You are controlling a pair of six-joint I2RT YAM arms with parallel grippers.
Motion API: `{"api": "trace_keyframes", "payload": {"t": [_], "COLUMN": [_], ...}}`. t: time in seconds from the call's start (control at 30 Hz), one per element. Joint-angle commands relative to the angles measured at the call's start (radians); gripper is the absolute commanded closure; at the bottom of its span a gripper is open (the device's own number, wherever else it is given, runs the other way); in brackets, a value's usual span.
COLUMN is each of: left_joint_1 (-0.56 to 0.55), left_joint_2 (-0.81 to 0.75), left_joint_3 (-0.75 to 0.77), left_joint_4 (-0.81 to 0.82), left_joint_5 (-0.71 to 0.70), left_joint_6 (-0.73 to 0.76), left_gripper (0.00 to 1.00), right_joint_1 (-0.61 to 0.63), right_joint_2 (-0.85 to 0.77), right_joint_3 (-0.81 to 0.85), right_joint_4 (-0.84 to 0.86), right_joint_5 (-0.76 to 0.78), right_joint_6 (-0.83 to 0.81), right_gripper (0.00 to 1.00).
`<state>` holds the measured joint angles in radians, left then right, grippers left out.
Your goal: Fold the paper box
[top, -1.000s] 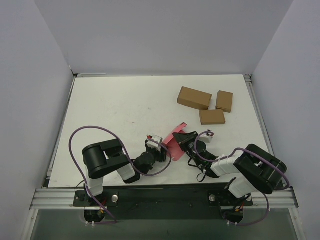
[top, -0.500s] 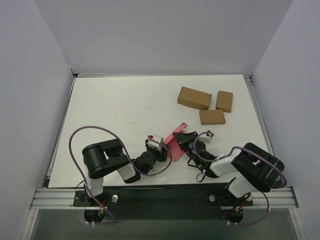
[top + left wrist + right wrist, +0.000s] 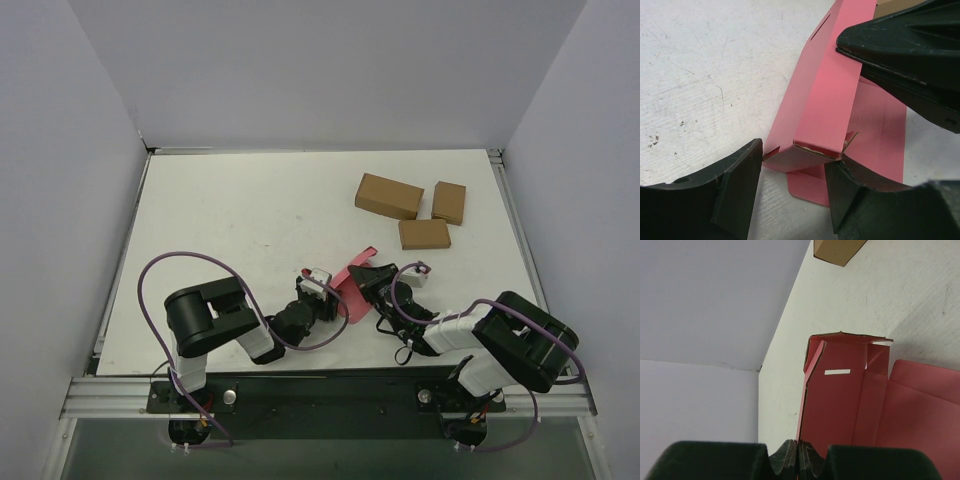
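Paper box [image 3: 351, 284], partly folded, lies on the table [image 3: 220, 230] near its front edge, between both arms. Right gripper [image 3: 799, 451] is clamped on one raised pink panel. Left gripper [image 3: 794, 163] stands open, its jaws straddling the box's end.

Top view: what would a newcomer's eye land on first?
The pink paper box, half folded, sits front centre on the table, pinched by the shut right hand while the open left hand flanks its end. Then three brown cardboard boxes at far right.
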<state>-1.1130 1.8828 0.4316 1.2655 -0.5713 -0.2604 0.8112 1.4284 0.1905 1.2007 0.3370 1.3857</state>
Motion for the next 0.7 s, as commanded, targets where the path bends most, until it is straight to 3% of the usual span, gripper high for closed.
{"api": "trace_keyframes", "payload": {"t": [0.0,0.43,0.53,0.67], "left_joint_1": [0.007,0.007,0.005,0.008], "left_joint_2": [-0.016,-0.010,-0.019,-0.033], "left_joint_3": [0.044,0.048,0.041,0.027], "left_joint_4": [0.350,0.379,0.357,0.336], "left_joint_5": [-0.045,-0.105,-0.143,-0.167], "left_joint_6": [0.009,0.066,0.070,0.081], "left_gripper": [0.40,0.55,0.64,0.75], "right_joint_1": [0.014,0.029,0.031,0.039], "right_joint_2": [-0.005,-0.042,-0.065,-0.121], "right_joint_3": [0.003,0.026,0.029,0.049], "right_joint_4": [-0.078,-0.191,-0.237,-0.314], "right_joint_5": [-0.013,0.007,0.013,0.023], "right_joint_6": [-0.024,-0.005,0.004,-0.027], "right_gripper": [1.00,1.00,1.00,0.88]}}
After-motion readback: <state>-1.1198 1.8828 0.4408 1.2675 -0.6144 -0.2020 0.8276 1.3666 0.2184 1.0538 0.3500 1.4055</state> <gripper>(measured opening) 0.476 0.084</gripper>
